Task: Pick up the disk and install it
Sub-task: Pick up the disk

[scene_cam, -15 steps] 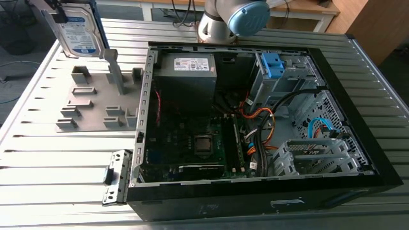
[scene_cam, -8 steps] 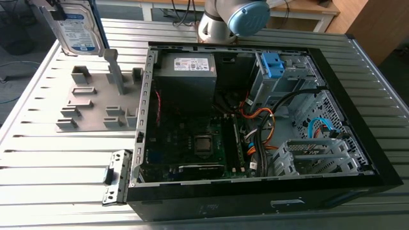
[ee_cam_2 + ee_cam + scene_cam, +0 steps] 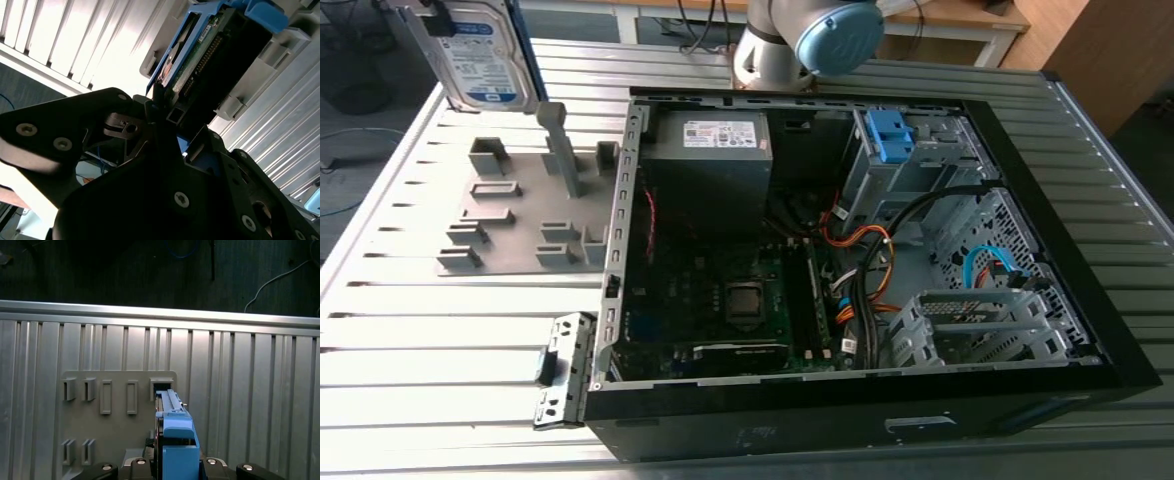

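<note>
In the exterior view the disk (image 3: 478,55) hangs upright, long axis near vertical. It is over the worktop's (image 3: 440,330) far corner on the exterior view's left, above the grey holder plate (image 3: 520,215). The open computer case (image 3: 854,425) and its drive cage (image 3: 927,165) lie well apart toward the exterior view's right.

In the second wrist view the hand (image 3: 172,125) looks closed on one end of the disk (image 3: 210,55), which runs straight out from it.

In the first wrist view the disk (image 3: 176,435) shows edge-on over the plate's slots (image 3: 120,397).
</note>
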### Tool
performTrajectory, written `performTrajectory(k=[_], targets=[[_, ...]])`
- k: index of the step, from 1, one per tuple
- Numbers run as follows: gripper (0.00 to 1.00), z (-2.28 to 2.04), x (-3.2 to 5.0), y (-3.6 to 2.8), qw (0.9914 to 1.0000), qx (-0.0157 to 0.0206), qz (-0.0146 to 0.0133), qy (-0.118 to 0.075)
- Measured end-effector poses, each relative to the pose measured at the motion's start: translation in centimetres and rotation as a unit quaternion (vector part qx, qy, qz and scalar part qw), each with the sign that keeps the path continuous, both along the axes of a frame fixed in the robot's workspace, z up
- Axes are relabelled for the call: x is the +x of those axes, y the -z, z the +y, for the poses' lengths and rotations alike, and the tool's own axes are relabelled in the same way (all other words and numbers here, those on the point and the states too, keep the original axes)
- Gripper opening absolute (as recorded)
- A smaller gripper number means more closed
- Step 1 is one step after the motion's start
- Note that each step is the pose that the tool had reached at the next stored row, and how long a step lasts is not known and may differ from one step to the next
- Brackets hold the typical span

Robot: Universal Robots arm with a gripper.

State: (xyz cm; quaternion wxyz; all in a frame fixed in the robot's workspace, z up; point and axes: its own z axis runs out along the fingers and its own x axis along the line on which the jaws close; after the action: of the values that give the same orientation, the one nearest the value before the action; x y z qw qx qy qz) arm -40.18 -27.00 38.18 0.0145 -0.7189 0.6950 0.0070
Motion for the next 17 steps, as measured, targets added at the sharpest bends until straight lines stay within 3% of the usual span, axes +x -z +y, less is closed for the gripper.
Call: performTrajectory(k=[17], targets=[[0.36, 0.00, 0.00, -1.33, 1.00000, 0.0000, 0.0000, 0.000]])
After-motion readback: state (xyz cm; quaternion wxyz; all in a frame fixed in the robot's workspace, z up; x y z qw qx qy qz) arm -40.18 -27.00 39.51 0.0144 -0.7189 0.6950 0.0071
